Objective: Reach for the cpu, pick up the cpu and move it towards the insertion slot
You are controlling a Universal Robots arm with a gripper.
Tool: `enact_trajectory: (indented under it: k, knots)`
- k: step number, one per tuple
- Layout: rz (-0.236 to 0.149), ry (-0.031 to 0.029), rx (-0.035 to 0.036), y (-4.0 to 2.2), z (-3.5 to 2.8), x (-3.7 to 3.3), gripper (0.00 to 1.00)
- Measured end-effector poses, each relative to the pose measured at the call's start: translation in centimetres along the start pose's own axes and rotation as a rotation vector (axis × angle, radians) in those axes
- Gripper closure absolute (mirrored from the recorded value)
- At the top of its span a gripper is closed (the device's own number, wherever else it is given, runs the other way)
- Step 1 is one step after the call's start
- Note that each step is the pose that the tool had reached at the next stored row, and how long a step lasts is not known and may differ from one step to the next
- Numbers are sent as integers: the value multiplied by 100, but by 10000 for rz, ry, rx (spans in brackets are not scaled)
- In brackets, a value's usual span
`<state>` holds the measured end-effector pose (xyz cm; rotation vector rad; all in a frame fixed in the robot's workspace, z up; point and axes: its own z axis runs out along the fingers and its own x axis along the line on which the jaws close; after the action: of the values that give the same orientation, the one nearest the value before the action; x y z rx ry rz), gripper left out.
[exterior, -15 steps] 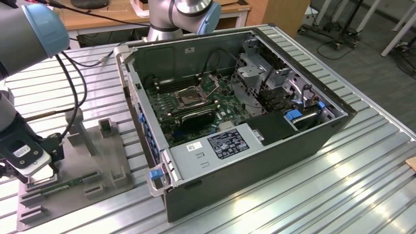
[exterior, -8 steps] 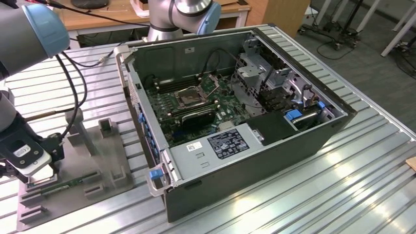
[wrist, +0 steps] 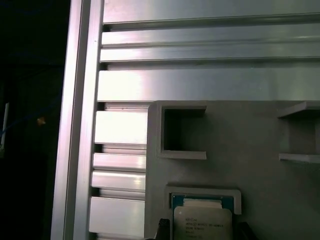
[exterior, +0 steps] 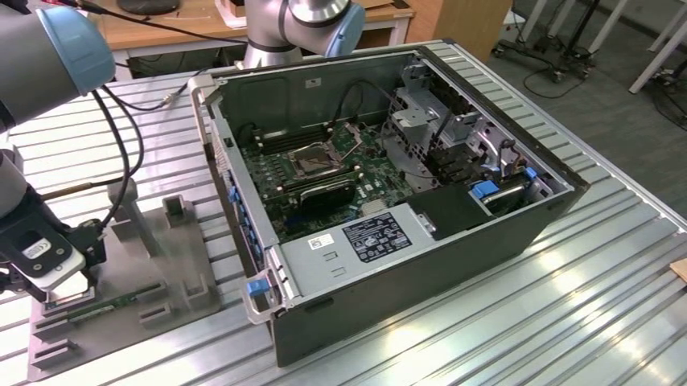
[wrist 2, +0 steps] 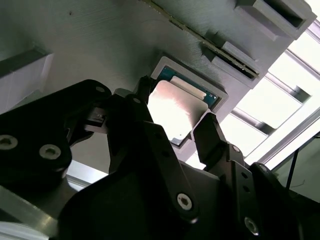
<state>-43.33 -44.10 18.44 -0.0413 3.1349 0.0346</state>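
The claw sits at the lower left of the exterior view, low over a flat grey plastic tray that lies on the ribbed aluminium table. In both wrist views its black fingers stand beside two opposite edges of the cpu, open a little wider than the chip and not yet gripping it. The small square chip with a pale silvery metal face and a green rim lies flat, face up, in its raised grey pocket in the tray. It has no long axis, and its sides run parallel to the pocket walls. A long narrow green memory stick rests in the tray just beside the claw. Well apart, at the centre of the exterior view, the insertion slot lies inside the open black computer case.
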Motion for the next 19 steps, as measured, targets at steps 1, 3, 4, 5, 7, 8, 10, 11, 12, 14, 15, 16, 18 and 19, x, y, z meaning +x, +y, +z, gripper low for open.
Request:
enact_trajectory:
  k: [1,3,4,5,7,8,10,11,12,14,15,16,18,19]
  knots:
    - [-3,0,0,0,0,0,38]
    - [-4,-1,0,0,1,0,38]
    - [-4,-1,-2,0,2,1,38]
    - [-4,-3,-15,1,4,2,38]
    - [-2,-2,-60,2,6,4,38]
    - [-3,-3,-80,2,6,5,38]
    - [-3,-4,-135,1,8,6,38]
    - [-3,-5,-169,1,9,7,38]
    - [-3,-5,-196,1,9,7,38]
    - [-2,-7,-202,2,10,7,38]
    - [-2,-7,-202,2,11,7,38]
    - [-2,-8,-202,1,13,8,38]
    - [-4,-7,-202,0,16,10,38]
    - [-4,-7,-202,1,17,12,38]
